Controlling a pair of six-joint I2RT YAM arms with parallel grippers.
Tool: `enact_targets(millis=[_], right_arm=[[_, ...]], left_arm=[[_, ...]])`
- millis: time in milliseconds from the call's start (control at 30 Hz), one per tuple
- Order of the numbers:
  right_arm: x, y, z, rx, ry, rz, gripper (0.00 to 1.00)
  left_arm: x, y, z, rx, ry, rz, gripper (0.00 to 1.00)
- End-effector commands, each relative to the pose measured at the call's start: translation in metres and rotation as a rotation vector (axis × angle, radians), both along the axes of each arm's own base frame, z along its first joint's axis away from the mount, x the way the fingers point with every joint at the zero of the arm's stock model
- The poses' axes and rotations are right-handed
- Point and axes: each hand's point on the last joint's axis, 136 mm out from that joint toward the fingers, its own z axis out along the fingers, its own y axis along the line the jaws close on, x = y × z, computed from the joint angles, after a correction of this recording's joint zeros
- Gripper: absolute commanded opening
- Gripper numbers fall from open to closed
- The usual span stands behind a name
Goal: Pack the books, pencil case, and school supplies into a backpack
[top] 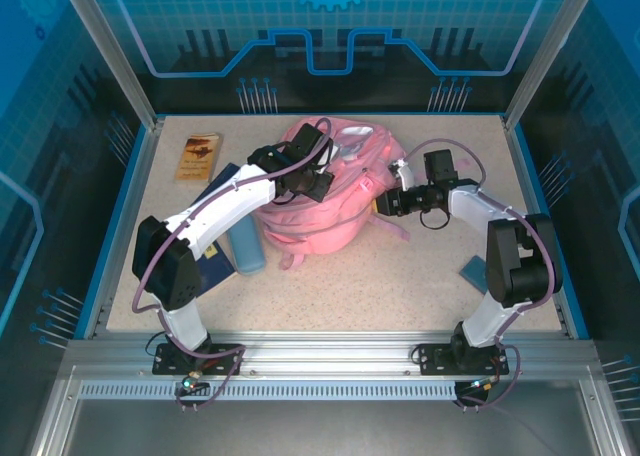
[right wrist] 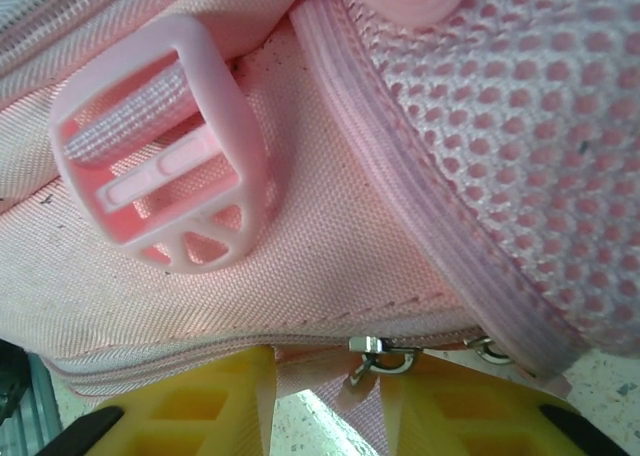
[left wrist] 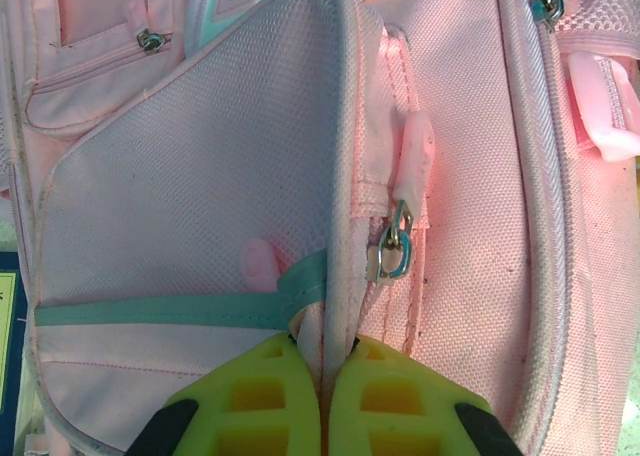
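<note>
The pink backpack (top: 325, 201) lies mid-table. My left gripper (left wrist: 325, 366) is shut on the piped rim of its open flap (left wrist: 335, 176), beside a metal zipper slider (left wrist: 393, 248); from above that gripper (top: 318, 181) sits over the bag's top. My right gripper (right wrist: 328, 401) is at the bag's right side (top: 382, 201); its jaws stand apart, with a pink zipper pull tab (right wrist: 355, 391) hanging between them. Left of the bag lie the light blue pencil case (top: 247, 248), navy books (top: 213, 268) and a tan-orange book (top: 198, 156).
A pink plastic strap buckle (right wrist: 160, 146) lies on the bag just ahead of my right fingers. A small blue flat item (top: 474, 271) rests near the right arm. Blue walls ring the table (top: 400, 286).
</note>
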Motion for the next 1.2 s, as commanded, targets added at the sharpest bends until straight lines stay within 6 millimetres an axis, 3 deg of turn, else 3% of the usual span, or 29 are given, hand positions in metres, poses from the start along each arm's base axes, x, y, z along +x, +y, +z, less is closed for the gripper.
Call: enact_targets(millis=[0, 133, 333, 500, 700, 933, 967, 1067, 1133, 1167], right_arm=[[0.001, 0.002, -0.003, -0.034, -0.004, -0.002, 0.34], [0.006, 0.0, -0.003, -0.061, -0.02, -0.008, 0.28], [0.005, -0.003, -0.001, -0.089, -0.039, -0.006, 0.1], [-0.005, -0.004, 0.003, -0.132, -0.032, -0.027, 0.01], [-0.042, 0.014, 0.008, -0.173, -0.021, -0.003, 0.0], [-0.086, 0.062, 0.028, -0.089, -0.056, 0.09, 0.0], [-0.096, 0.067, 0.021, -0.081, -0.039, 0.111, 0.0], [-0.099, 0.076, 0.024, -0.055, -0.051, 0.105, 0.0], [-0.092, 0.069, 0.023, -0.071, -0.067, 0.05, 0.0], [-0.086, 0.061, 0.023, -0.092, -0.075, 0.005, 0.0]], left_arm=[[0.016, -0.004, 0.057, -0.135, -0.143, 0.041, 0.0], [0.015, -0.004, 0.057, -0.136, -0.142, 0.041, 0.0], [0.016, -0.004, 0.056, -0.136, -0.14, 0.045, 0.0], [0.019, -0.004, 0.049, -0.135, -0.124, 0.063, 0.0], [0.029, -0.015, 0.034, -0.194, -0.077, 0.126, 0.0], [0.042, -0.041, 0.023, -0.303, -0.024, 0.147, 0.0], [0.043, -0.046, 0.025, -0.323, -0.02, 0.143, 0.0], [0.043, -0.061, 0.023, -0.387, 0.021, 0.117, 0.0], [0.041, -0.065, 0.025, -0.407, 0.033, 0.104, 0.0], [0.039, -0.065, 0.027, -0.41, 0.036, 0.094, 0.05]])
